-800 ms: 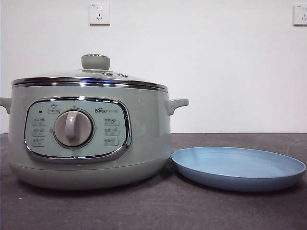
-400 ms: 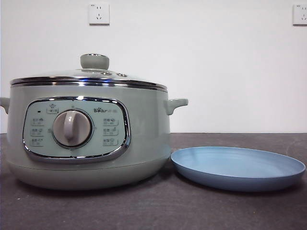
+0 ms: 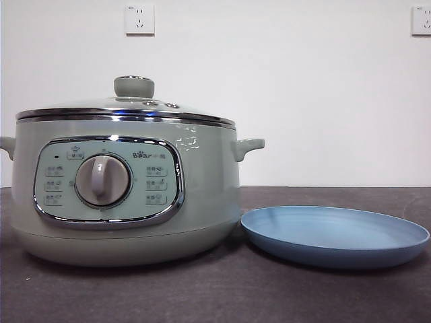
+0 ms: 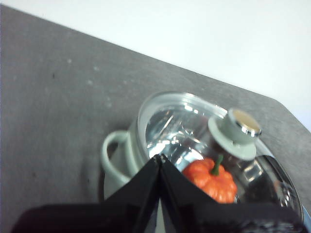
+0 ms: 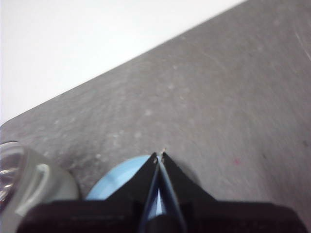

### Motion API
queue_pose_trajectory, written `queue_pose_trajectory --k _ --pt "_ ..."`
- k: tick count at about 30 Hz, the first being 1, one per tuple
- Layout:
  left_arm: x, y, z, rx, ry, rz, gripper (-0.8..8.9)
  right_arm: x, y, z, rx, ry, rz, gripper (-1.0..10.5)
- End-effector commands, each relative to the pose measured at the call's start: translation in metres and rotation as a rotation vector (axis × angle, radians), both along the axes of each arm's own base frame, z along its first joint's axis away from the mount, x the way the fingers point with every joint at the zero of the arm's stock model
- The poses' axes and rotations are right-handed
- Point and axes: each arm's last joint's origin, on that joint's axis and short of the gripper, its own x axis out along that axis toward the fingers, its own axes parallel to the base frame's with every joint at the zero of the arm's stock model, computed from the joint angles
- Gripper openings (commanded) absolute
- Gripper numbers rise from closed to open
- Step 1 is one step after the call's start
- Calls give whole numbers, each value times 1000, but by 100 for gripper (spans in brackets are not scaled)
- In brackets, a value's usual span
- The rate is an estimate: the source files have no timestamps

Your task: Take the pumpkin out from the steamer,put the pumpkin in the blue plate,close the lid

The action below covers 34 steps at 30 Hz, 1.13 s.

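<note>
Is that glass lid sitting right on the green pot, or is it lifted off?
Touching. In the front view the lid rests with its steel rim flat on the steamer all the way across, with no gap showing. Neither gripper is near it there.

A dark grey desk (image 3: 202,296) meets a white wall (image 3: 303,101). Two white sockets (image 3: 139,19) sit high on that wall.

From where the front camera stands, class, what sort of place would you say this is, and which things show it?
Probably an indoor test bench rather than a kitchen: a bare dark table against a plain white wall with power sockets, holding only the steamer and the blue plate.
</note>
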Motion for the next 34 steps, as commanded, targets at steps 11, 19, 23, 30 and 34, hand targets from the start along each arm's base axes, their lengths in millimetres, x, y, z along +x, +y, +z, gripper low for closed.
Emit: queue_pose_trajectory --k 11,19,23,30,34 --pt "39 1 75 143 12 -147 -5 35 6 83 -209 -15 222 2" --pt "51 -4 102 142 -2 -245 120 54 12 114 -222 -39 422 55" --pt "54 -10 110 140 -7 -277 425 59 12 115 -212 -27 420 392" --pt "73 -33 115 140 41 -396 407 64 12 111 -180 18 418 473" --pt "89 -54 114 202 105 -441 408 64 14 110 -178 29 429 473"
